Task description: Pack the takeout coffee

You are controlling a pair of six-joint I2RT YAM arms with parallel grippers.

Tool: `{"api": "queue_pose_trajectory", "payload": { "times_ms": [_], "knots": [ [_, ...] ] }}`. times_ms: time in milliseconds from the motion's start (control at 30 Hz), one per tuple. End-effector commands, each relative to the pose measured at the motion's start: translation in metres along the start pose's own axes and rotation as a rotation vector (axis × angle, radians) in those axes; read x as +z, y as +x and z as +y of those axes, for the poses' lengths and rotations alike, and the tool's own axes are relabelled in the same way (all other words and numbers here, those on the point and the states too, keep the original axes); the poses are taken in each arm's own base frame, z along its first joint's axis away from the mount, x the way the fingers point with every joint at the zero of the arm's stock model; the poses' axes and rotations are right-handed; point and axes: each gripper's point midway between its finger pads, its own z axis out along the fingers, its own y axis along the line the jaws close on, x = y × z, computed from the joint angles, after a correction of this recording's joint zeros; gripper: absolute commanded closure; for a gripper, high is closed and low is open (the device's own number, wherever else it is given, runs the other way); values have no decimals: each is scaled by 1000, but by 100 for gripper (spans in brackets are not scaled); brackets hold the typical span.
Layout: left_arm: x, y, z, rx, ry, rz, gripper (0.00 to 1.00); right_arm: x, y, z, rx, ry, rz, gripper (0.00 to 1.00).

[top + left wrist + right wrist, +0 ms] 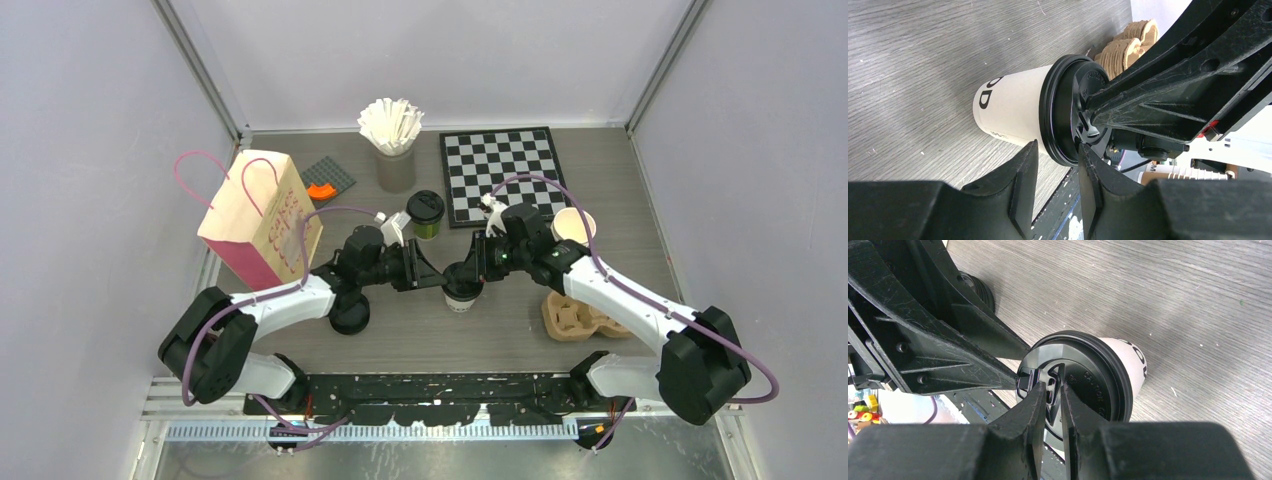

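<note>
cup lid (1064,100) between left claw (1058,147) and right claw (1052,387)

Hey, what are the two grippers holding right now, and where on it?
The right gripper pinches the small tab on the white cup's black lid. The left gripper straddles the lid's rim; whether it grips cannot be told.

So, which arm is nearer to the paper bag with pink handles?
Left. The left arm runs close beside the paper bag; the right arm reaches in from the opposite side, beyond the lidded white cup.
</note>
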Motion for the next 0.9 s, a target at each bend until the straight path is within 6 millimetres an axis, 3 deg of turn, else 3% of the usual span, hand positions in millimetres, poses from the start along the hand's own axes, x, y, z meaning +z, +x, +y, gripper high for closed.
{"api": "queue_pose_trajectory", "payload": {
  "times_ms": [0,133,200,367,500,867],
  "knots": [
    [-5,33,61,-41,-226,77,65,4,46,-49,44,190,140,76],
    [-4,18,30,-26,-138,70,62,2,29,-26,38,107,110,74],
    [-4,9,14,-15,-99,59,60,-4,10,-8,31,55,72,71],
    [-3,-8,-7,13,-64,43,56,-20,-25,24,-3,-14,-8,69],
    [1,-12,-8,31,-74,50,55,-24,-27,17,-20,34,-14,69],
    [10,-1,10,13,-100,80,56,-8,9,-18,8,122,66,72]
  ]
}}
